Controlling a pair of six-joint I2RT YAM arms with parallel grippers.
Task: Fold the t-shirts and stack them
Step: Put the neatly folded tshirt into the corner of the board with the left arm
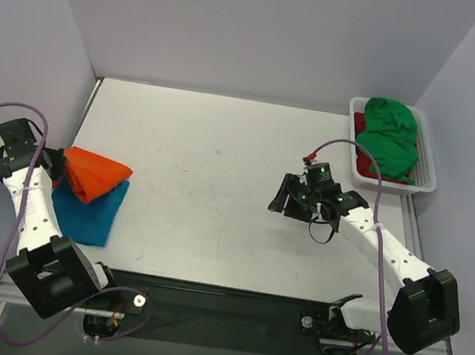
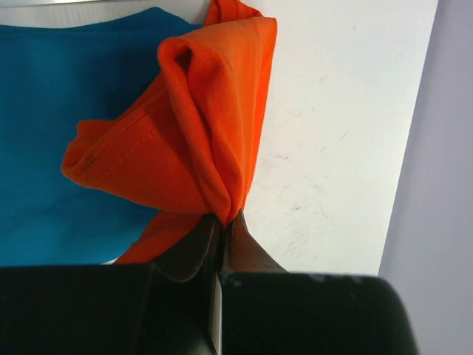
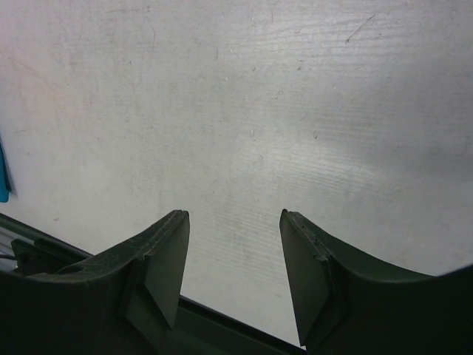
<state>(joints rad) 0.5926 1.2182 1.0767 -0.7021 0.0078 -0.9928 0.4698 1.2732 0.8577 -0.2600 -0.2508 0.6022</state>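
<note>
Left pincer [image 2: 223, 225] grips the orange t-shirt [image 2: 199, 126] atop the teal t-shirt [image 2: 66, 111] at frame left; right pincer [image 3: 233, 255] hangs released.

Worktop [image 1: 236, 186]: white and flat, with small grey marks and fine scratches on the surface.
Borders: pale walls [image 1: 265, 32] stand at the left, far and right sides; a dark strip [image 1: 222, 298] runs along the near edge.
Left side, near: a teal t-shirt [image 1: 88, 215] lies folded flat directly on the worktop, close to the left edge.
On the teal one: an orange t-shirt [image 1: 93, 174], bunched and creased, rests on its far part.
Far right corner: a white slatted basket [image 1: 429, 172] stands on the worktop, beside the right wall.
</note>
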